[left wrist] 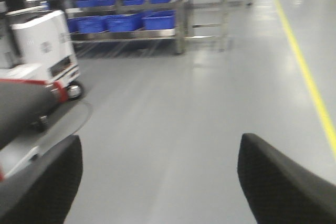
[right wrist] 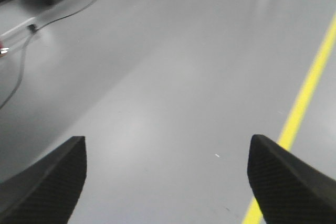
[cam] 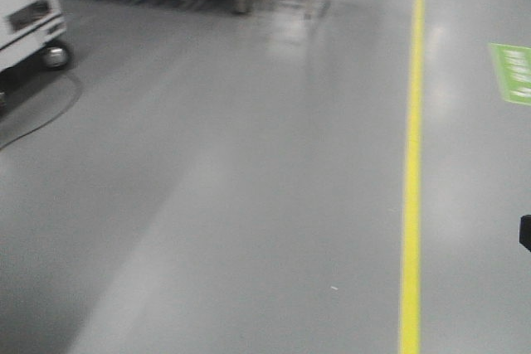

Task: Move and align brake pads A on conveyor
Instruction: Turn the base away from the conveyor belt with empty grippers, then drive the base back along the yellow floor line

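Grey floor [cam: 249, 163] beneath both grippers; left gripper [left wrist: 160, 182] spread wide; right gripper [right wrist: 167, 179] likewise spread; dark red-edged surface, blurred, probably the conveyor [left wrist: 18, 106], far left in left wrist view; blue bins [left wrist: 126, 22] beyond.

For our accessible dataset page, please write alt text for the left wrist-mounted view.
The open left gripper hangs over a grey floor, its two dark fingers in the lower corners. Behind stand a steel rack with blue bins and, at left, a white wheeled cart; a yellow line runs along the right. The picture is blurred.
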`<state>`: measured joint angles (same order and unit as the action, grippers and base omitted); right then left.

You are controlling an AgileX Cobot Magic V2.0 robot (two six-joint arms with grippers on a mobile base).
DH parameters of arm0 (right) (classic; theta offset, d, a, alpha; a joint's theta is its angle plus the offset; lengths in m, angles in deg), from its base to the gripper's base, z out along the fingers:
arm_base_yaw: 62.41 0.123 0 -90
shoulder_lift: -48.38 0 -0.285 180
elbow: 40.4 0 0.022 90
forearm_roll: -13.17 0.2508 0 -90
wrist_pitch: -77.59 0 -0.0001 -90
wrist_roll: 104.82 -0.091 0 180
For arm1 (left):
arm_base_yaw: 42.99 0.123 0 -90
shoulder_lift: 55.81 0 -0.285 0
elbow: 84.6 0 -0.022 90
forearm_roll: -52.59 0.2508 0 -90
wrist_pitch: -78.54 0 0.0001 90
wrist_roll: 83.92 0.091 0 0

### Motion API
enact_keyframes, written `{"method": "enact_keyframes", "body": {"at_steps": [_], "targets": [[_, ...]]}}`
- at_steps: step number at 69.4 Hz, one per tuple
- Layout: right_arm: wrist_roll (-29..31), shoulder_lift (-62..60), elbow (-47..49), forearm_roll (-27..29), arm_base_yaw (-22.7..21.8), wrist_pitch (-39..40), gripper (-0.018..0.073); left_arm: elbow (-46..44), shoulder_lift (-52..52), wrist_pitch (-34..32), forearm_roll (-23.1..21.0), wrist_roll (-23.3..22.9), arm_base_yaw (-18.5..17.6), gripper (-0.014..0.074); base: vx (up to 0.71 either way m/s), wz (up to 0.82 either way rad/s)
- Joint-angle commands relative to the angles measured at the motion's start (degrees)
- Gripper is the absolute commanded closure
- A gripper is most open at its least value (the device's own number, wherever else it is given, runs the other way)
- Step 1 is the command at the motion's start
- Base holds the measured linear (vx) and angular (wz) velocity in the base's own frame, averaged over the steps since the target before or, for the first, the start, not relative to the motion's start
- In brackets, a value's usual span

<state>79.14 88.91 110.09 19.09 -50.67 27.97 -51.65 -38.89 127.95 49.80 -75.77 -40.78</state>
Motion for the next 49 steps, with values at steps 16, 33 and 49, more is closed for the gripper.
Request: {"method": "enact_keyframes", "body": {"at_steps": [16,33,49], "targets": [[0.4,0.2,1.2,-0.2,-0.2,3.7,-0.0032,-1.0,1.0,-4.2,-0.3,0.0,0.2,0.0031,-0.15,-0.92],[0.4,0.2,1.2,0.0,-0.2,3.8,-0.0032,-1.0,1.0,-4.2,-0.3,0.0,0.2,0.0031,-0.07,-0.76],[0.4,0.2,1.2,0.0,-0.2,3.4,-0.0032,-1.0,1.0,-4.2,-0.3,0.0,0.2,0.0031,0.03,-0.39]]}}
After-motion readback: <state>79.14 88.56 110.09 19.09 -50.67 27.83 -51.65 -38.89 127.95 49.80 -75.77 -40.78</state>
